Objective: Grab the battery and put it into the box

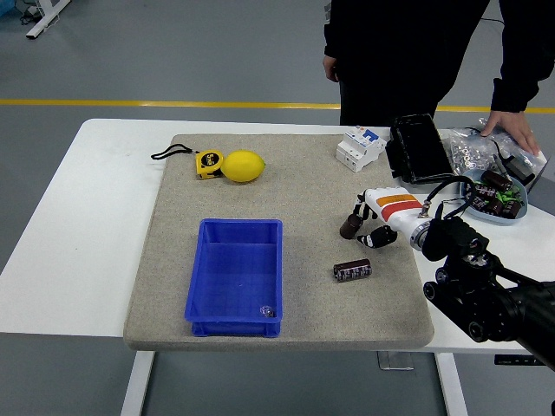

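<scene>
In the head view, the right robot hand [368, 227] was open at a dark cylindrical battery [349, 227], standing on the mat toward the surface's right edge. A second battery [352, 271] lay nearer the front edge. Best to grip it and carry it level over the blue box [234, 276] before opening. No legible writing; the yellow tape measure [208, 163] print was too small.

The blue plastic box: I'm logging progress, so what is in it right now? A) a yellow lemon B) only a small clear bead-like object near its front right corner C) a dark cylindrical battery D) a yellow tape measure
B: the blue plastic box holds only a small clear object; one dark cylindrical battery lies on the grey mat, another stands on it at the robot's right fingers.
</scene>
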`<state>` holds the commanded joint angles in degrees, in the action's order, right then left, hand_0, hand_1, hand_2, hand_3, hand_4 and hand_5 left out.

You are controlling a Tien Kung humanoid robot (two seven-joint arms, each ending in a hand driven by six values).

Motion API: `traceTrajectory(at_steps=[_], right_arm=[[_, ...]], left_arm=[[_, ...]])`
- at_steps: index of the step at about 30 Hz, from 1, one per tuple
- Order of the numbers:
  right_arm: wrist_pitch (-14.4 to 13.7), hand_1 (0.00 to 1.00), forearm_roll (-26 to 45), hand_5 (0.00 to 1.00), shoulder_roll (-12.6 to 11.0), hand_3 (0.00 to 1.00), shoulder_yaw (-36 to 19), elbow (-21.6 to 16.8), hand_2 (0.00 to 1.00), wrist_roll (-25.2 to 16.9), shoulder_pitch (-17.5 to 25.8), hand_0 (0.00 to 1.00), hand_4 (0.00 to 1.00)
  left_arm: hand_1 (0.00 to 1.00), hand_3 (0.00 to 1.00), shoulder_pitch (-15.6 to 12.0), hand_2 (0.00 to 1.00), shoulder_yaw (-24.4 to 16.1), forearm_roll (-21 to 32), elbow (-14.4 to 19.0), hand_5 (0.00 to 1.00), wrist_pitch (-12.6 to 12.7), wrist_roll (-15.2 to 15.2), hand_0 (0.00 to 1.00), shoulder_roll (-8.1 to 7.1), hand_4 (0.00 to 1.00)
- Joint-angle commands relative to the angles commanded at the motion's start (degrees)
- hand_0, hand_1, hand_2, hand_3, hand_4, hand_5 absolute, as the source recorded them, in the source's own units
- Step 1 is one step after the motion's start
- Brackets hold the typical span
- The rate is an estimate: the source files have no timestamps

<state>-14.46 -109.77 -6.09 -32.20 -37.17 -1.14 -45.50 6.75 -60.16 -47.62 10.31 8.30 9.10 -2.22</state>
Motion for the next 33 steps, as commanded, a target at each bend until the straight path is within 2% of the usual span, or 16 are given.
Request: traceTrajectory(at_steps=[22,33], right_arm=[[0.13,0.479,1.15,0.193,0.78,0.577,-0.56,-0.13,0.531,0.36,-0.45,0.313,0.966],[-0.65,0.449,1.42,0.199,1.15,0.536,-0.56,-0.1,0.497,0.11,-0.3,0.307,0.963]], left_arm=[[0.706,0.629,-0.04,0.731,-0.11,-0.26,0.0,0.617,0.01,0.1,0.755,-0.09,0.7],[0.707,0.629,-0.27,0.731,-0.08,-0.36,0.0,0.618,0.02,0.17,0.755,-0.11,0.701]])
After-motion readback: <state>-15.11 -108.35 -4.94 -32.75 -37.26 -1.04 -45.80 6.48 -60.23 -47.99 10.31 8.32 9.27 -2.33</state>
